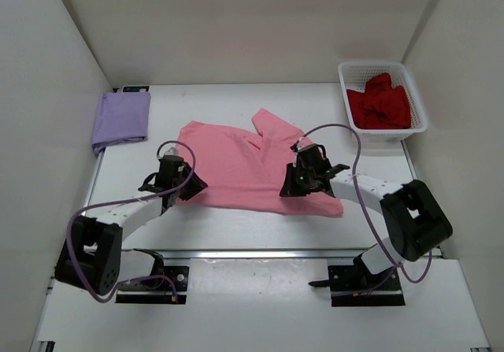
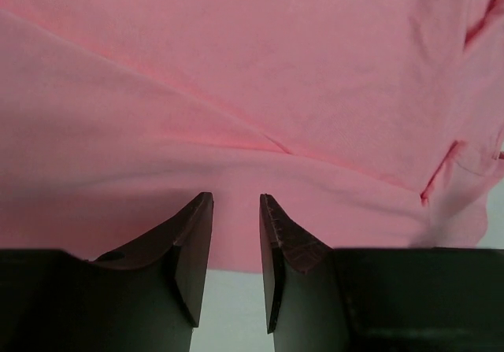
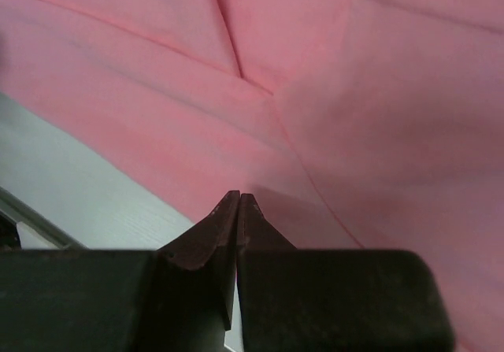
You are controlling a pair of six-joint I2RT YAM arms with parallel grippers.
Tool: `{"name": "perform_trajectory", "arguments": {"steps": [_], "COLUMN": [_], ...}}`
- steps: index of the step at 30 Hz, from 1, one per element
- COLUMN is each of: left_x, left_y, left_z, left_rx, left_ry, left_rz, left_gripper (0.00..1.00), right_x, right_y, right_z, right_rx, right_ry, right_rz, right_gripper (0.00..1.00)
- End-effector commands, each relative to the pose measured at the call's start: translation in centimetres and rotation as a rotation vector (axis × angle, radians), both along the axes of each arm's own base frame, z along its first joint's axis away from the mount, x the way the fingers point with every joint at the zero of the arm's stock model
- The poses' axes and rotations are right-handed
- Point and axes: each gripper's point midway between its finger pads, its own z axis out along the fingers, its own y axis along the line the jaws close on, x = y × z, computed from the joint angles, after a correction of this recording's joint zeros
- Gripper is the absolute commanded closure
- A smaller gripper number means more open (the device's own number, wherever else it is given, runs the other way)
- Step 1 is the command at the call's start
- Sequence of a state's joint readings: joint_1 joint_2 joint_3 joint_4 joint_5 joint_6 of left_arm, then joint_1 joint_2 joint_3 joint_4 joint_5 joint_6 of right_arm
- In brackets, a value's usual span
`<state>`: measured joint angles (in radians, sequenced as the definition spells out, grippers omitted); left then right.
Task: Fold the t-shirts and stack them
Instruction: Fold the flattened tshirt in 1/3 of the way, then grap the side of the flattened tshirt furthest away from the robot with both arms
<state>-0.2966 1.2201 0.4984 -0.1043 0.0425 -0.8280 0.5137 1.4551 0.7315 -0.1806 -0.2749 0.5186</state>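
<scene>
The pink t-shirt (image 1: 236, 163) lies spread out, partly folded, in the middle of the white table (image 1: 236, 226). My left gripper (image 1: 195, 185) hovers at its near left hem. In the left wrist view that gripper (image 2: 236, 198) is open over the pink t-shirt (image 2: 252, 92), with nothing between the fingers. My right gripper (image 1: 290, 188) is over the shirt's near right part. In the right wrist view it (image 3: 239, 196) is shut, with no cloth visible between its tips above the pink fabric (image 3: 354, 92). A folded lavender t-shirt (image 1: 120, 120) lies at the far left. The dark red t-shirt (image 1: 379, 104) sits crumpled in the basket.
A white lattice basket (image 1: 419, 108) stands at the far right corner. White walls enclose the table on the left, back and right. Bare table (image 2: 228, 305) shows just in front of the shirt's hem, and cables loop from both arms.
</scene>
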Motion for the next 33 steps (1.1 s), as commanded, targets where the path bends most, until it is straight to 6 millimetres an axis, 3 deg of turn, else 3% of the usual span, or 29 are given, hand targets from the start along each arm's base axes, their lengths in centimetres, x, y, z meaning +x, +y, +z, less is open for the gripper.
{"name": "perform_trajectory", "arguments": {"steps": [1, 2, 3, 5, 7, 8, 11, 14, 16, 19, 20, 22, 23, 25, 26, 28, 30, 31, 32, 33], "left_x": [1.7, 0.9, 1.4, -0.4, -1.7, -2.6, -4.4, -5.4, -4.6, -1.3, -0.8, 1.7, 2.7, 5.2, 6.0, 8.7, 10.5, 11.7, 12.1, 13.3], "left_y": [-0.3, 0.3, 0.7, 2.0, 2.8, 3.3, 3.3, 3.4, 3.7, 3.5, 3.2, 3.1, 3.5, 4.4, 5.0, 5.8, 7.1, 7.3, 7.9, 8.4], "left_z": [0.4, -1.0, -1.1, -3.2, -4.5, -4.9, -4.9, -4.3, -2.8, 1.6, 2.0, 4.8, 5.4, 6.7, 5.9, 7.0, 5.4, 6.4, 4.6, 4.4], "left_rx": [-0.038, -0.046, -0.085, -0.122, -0.125, -0.096, -0.070, -0.081, -0.081, -0.079, -0.074, -0.085, -0.091, -0.089, -0.096, -0.105, -0.063, -0.051, -0.014, 0.011], "left_ry": [-0.038, 0.006, -0.004, 0.063, 0.109, 0.123, 0.120, 0.101, 0.049, -0.048, -0.058, -0.127, -0.145, -0.180, -0.158, -0.181, -0.137, -0.165, -0.113, -0.103], "left_rz": [0.025, 0.037, 0.052, 0.087, 0.095, 0.094, 0.087, 0.093, 0.106, 0.087, 0.074, 0.085, 0.096, 0.143, 0.164, 0.190, 0.239, 0.240, 0.267, 0.278], "left_gripper": [0.59, 0.59, 0.59, 0.60, 0.62, 0.62, 0.59, 0.57, 0.54, 0.52, 0.52, 0.51, 0.51, 0.52, 0.52, 0.55, 0.55, 0.55, 0.56, 0.56], "right_x": [1.6, 1.6, 1.1, 0.3, -1.3, -1.6, -4.2, -4.6, -4.1, -1.7, -0.6, 2.4, 3.1, 6.7, 7.6, 11.2, 14.0, 15.8, 16.7, 18.2], "right_y": [1.7, 1.9, 1.8, 1.9, 1.0, 1.3, 0.6, 0.6, 0.5, 1.1, 1.4, 1.2, 0.9, 0.5, 0.3, 0.5, 0.2, 0.1, -0.2, 0.1], "right_z": [-0.1, -0.4, -0.9, -1.4, -3.0, -2.8, -4.2, -3.6, -2.7, 1.5, 2.9, 6.3, 6.8, 8.4, 8.5, 8.7, 8.5, 8.3, 8.1, 8.1], "right_rx": [-0.013, -0.018, -0.020, -0.006, -0.021, -0.015, -0.014, -0.008, 0.014, 0.104, 0.121, 0.155, 0.149, 0.123, 0.112, 0.091, 0.075, 0.063, 0.069, 0.075], "right_ry": [-0.055, -0.056, -0.055, -0.040, 0.006, 0.002, 0.065, 0.050, 0.050, -0.014, -0.039, -0.125, -0.139, -0.198, -0.205, -0.223, -0.229, -0.236, -0.228, -0.228], "right_rz": [0.046, 0.044, 0.052, 0.050, 0.050, 0.057, 0.070, 0.083, 0.085, 0.108, 0.108, 0.093, 0.082, 0.065, 0.059, 0.059, 0.045, 0.034, 0.027, 0.024], "right_gripper": [1.00, 1.00, 1.00, 1.00, 1.00, 1.00, 1.00, 0.99, 1.00, 0.90, 0.86, 0.80, 0.77, 0.76, 0.80, 0.88, 0.95, 0.96, 0.96, 0.95]}}
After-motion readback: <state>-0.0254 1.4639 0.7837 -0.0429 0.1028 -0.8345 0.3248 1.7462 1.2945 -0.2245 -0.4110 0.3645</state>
